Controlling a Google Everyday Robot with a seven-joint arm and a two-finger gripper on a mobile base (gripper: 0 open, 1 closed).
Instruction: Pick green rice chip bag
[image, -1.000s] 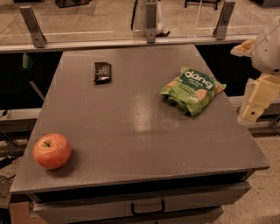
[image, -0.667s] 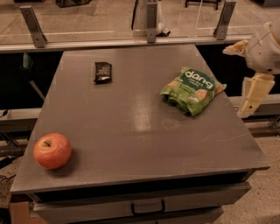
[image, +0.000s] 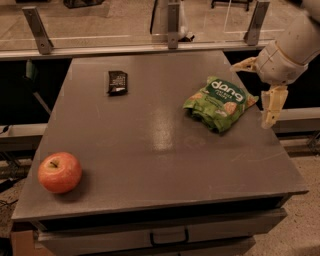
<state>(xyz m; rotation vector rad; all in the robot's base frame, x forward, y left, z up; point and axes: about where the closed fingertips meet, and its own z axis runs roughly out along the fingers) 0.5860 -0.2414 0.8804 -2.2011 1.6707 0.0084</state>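
Glossy grn bag (image: 220, 102) — matt gripper (image: 251, 95) beside

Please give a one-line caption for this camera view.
Open gripper beside the green rice chip bag on a gray table; apple and black packet lie apart.

A flat grey rectangular bench (image: 165, 165) carries three things. A crinkly green rice chip bag (image: 220, 102) lies toward 2 o'clock from the bench's middle. A small flat black packet (image: 117, 82) lies toward 11 o'clock, well apart from the bag. A round red apple (image: 59, 172) sits at 8 o'clock, near the front left corner. The pale two-finger pincer (image: 249, 96) hangs at the bag's 3 o'clock, over the bench's right edge. Its fingers are spread, one at the bag's 1 o'clock, the other at 4 o'clock. A metal rail (image: 150, 47) runs behind the bench at 12 o'clock.
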